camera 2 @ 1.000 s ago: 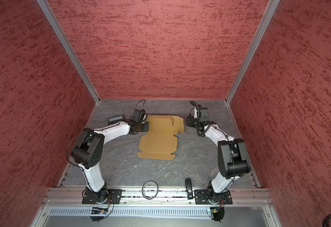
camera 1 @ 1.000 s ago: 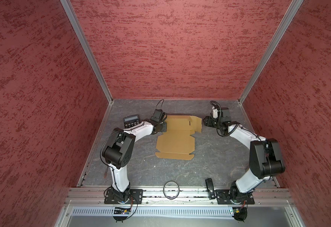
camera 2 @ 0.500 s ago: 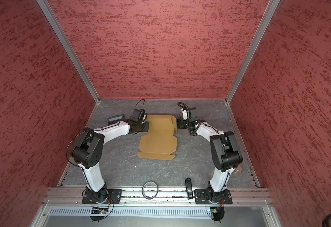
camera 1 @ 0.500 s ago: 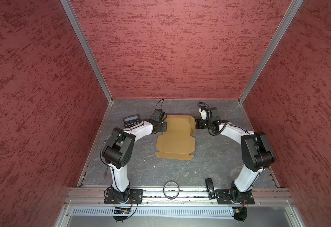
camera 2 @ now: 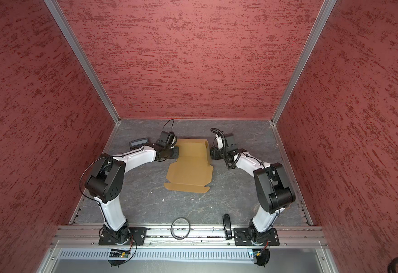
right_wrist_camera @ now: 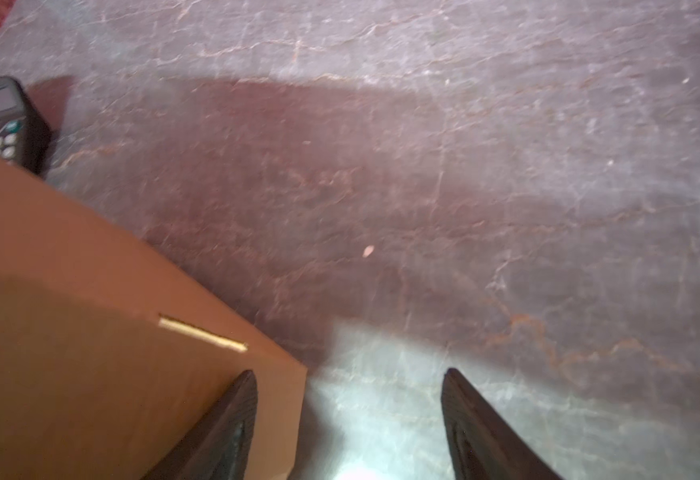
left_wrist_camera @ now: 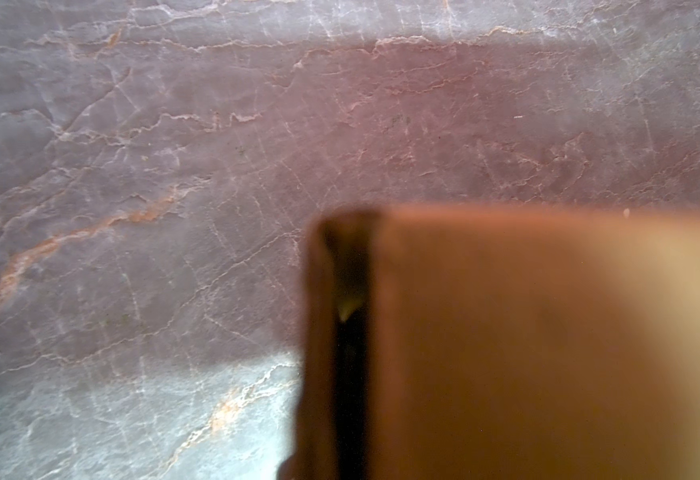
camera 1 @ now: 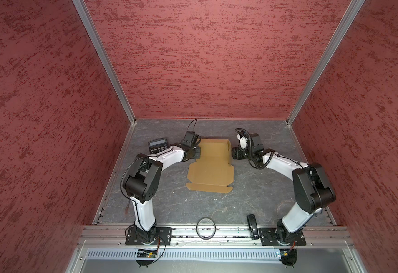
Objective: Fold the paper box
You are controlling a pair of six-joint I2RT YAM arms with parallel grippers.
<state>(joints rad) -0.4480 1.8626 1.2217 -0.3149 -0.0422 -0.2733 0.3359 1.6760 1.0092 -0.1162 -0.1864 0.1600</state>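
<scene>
Swinging in from the right over the last second, the right gripper [camera 1: 235, 153] has been brought just beside the right side of the box [camera 1: 211, 170]; the flap that was spread flat there before is now seen standing up as a thin edge, so the box's far half looks narrower in both top views; the left gripper [camera 1: 194, 152] has not been moved from the box's left edge, and the near panel is unchanged; the box is laid on the table [camera 1: 252, 196], toward the far middle, between the two grippers, its near half flat and its far half with raised sides; the right gripper's jaws are held well apart with nothing between them, one finger [right_wrist_camera: 223, 428] being seen against the cardboard and the other over bare table; the left gripper is closed, clamped on the box's left wall, whose blurred cardboard fills much of the left wrist view; the calculator [camera 1: 158, 146] is set just beyond the left arm, near the box's far left corner; its keys and display can be made out, yet no writing can be read.
</scene>
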